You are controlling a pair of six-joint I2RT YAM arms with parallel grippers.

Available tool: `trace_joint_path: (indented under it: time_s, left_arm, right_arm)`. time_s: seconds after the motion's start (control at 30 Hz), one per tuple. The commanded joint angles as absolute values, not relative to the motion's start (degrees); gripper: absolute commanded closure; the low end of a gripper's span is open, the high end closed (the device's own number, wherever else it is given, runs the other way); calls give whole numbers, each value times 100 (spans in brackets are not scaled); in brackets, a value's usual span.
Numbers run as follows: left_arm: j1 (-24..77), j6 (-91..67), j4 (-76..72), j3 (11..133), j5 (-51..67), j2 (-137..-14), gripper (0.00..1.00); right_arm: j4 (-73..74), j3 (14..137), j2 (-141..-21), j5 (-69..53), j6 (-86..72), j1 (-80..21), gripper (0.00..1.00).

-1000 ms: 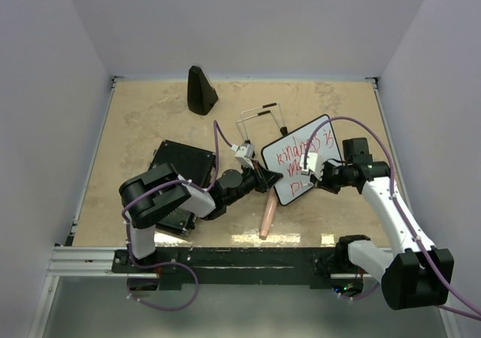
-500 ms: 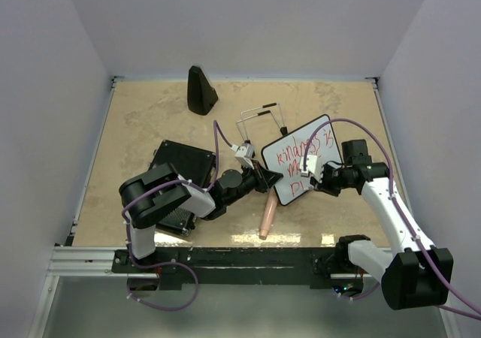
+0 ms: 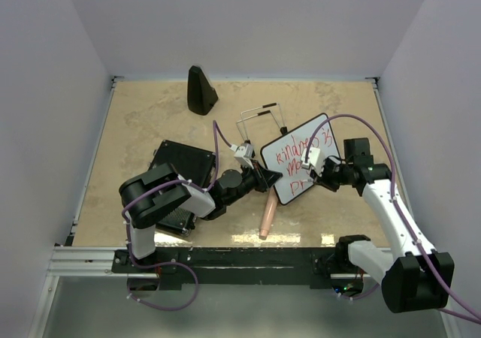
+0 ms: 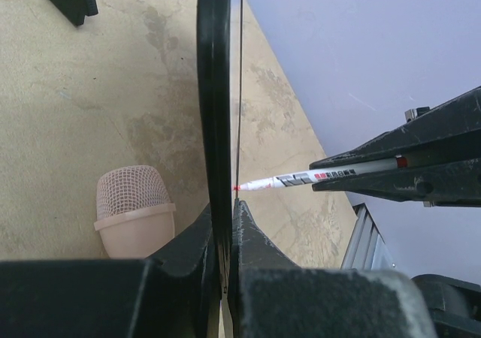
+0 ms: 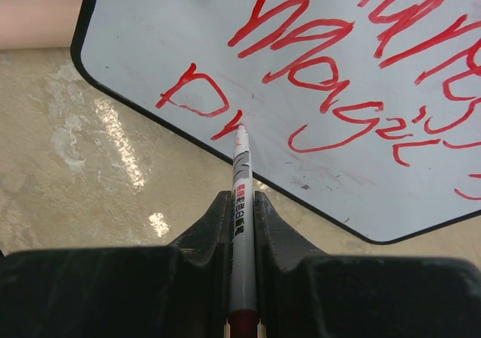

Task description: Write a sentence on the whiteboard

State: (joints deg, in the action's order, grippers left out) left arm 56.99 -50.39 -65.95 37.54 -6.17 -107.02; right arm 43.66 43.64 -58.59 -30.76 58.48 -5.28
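Out at the right of the worktop (image 3: 135,120), the whiteboard (image 3: 289,165) is propped up at a slant, its long axis running from near-left to far-right, wire stand legs (image 3: 263,115) poking out behind it. Left pincer (image 4: 226,214) is clamped tight on the board's near-left edge, steadying it. Right pincer (image 5: 241,199) is squeezed down on a marker (image 5: 239,176), barrel running straight out between the fingers.

The relation that counts: the board lies dead ahead of the right pincer, and the marker meets its face nearly square on, red tip touching the white low down, close to the black frame. Two lines of red scrawl fill the upper part, and a third has only its first couple of letters, right beside the tip. Bare white runs on from there along the lower edge, so my read is that the next strokes must travel along the long axis, away from the left pincer's corner, with the tip kept off the frame. The right arm is the writer; the left is the nearer brace.

A pink mesh-headed microphone (image 3: 267,216) lies on the worktop just below the board. A black ribbed case (image 3: 180,165) sits flat by the left arm, and I cannot tell what is in it. A dark cone (image 3: 201,92) stands well apart at the back.
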Motion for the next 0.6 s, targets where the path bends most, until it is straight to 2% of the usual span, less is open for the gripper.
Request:
trace_joint_path:
  time_s: [0.0,0.57]
  left_arm:
    - [5722,-5071,-7339,3727,-475,-10564,100]
    - [5704,-5089,-7356,3683,-501,-10582,100]
  right_arm:
    - [3814,4535,-5757,-2971,5581,-527,100]
    - [4658,4562,-5774,-3032,6170,-492,100]
